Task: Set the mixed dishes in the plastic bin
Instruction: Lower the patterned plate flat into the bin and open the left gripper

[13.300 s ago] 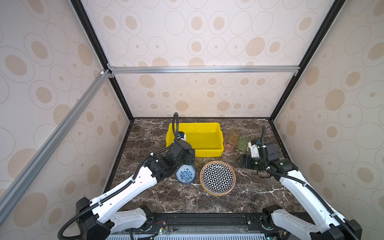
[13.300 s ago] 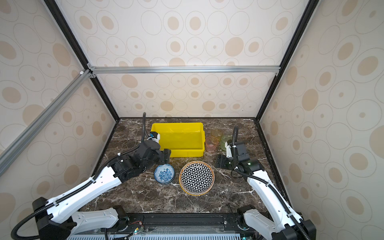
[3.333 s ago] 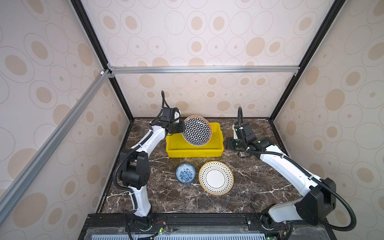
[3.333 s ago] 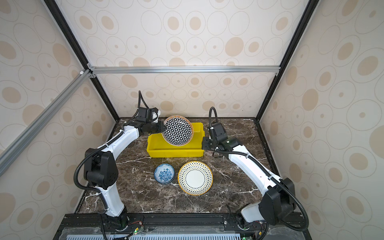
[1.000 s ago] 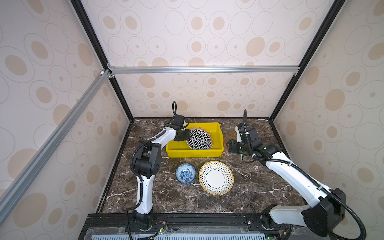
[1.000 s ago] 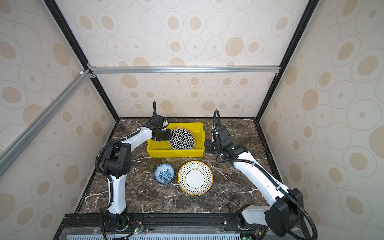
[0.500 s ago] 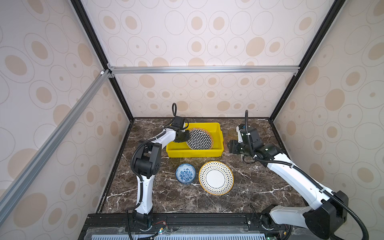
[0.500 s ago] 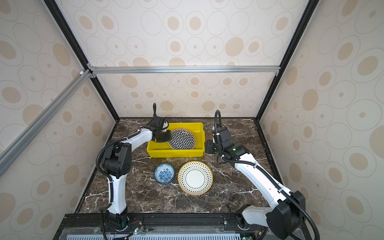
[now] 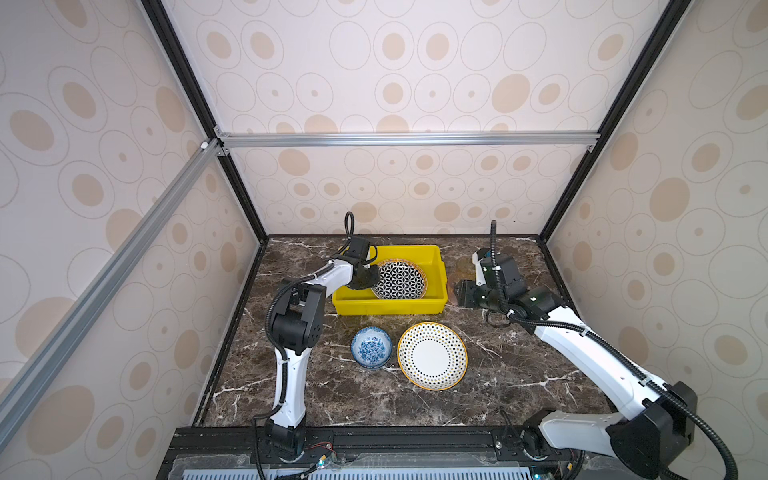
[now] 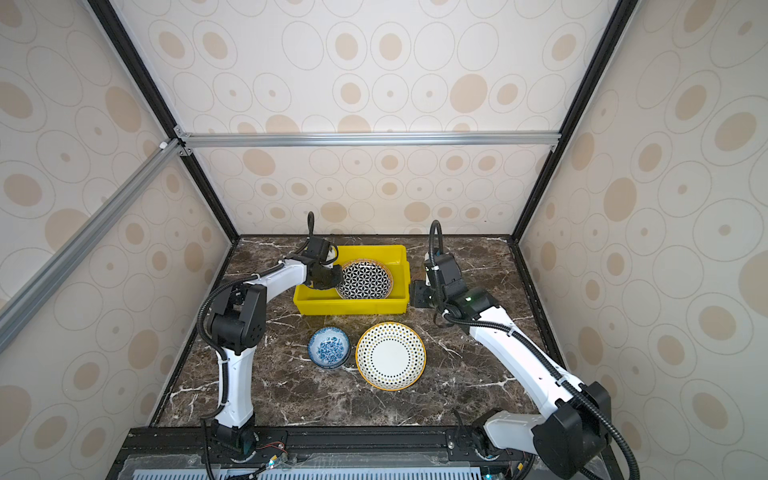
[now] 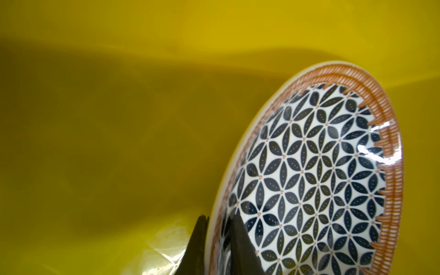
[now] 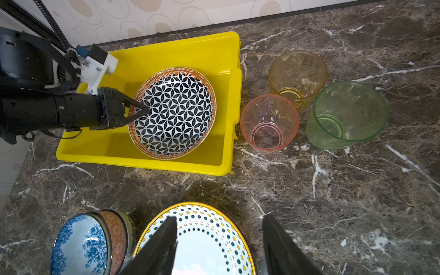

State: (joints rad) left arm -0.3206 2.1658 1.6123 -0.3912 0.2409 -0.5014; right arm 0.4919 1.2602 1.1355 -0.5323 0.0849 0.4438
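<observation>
Left hand sits nearly closed astride the geometric plate rim, grip uncertain; plate lies tilted inside the yellow bin, stretching away from its fingertips, so retreat runs straight back; right hand gapes empty

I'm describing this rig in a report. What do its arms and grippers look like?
The left arm and right arm have white links, black joints and black corrugated cables. The left gripper and right gripper are black with tapered pointed fingers. A white bracket sits at the left wrist.
</observation>
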